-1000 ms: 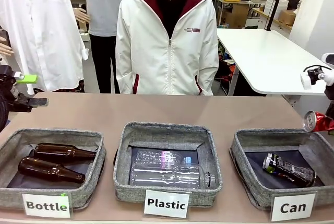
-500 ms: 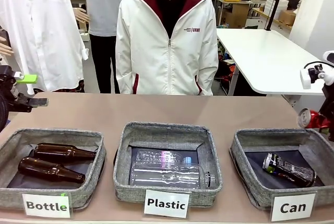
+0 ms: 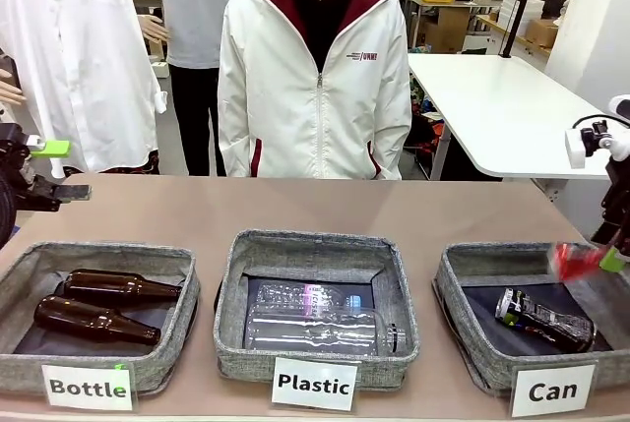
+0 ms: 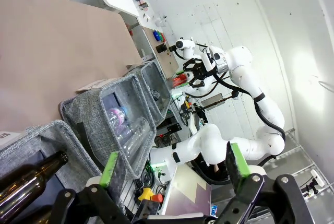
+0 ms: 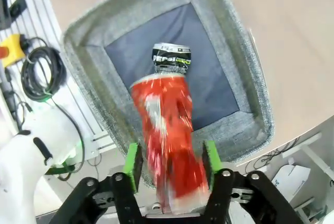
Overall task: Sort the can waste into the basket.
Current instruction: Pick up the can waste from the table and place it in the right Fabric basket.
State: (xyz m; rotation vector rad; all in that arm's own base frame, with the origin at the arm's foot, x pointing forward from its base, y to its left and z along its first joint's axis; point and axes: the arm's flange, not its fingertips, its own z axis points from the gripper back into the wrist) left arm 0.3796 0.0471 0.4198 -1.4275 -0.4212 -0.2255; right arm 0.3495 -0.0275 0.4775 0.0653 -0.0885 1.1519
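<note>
We see our right claw hanging above the "Can" basket, its two green pads spread apart with the red can between them. The can shows as a motion-blurred streak stretching from between the pads down toward the basket floor, and we cannot tell whether either pad touches it. Beyond the red can's far end, straight ahead of the claw, the dark can with its printed label lies on the dark lining near the middle of the basket floor. From the front camera, the right claw stands at the table's right edge, just over the far right corner of the "Can" basket, with the red can a blurred smear directly beside and slightly below it, above the rim; the dark can rests lower, on the lining nearer us than the claw. Our left claw holds its pads wide with nothing between them; past its fingertips lie the "Bottle" basket with a brown bottle, then the "Plastic" basket.
</note>
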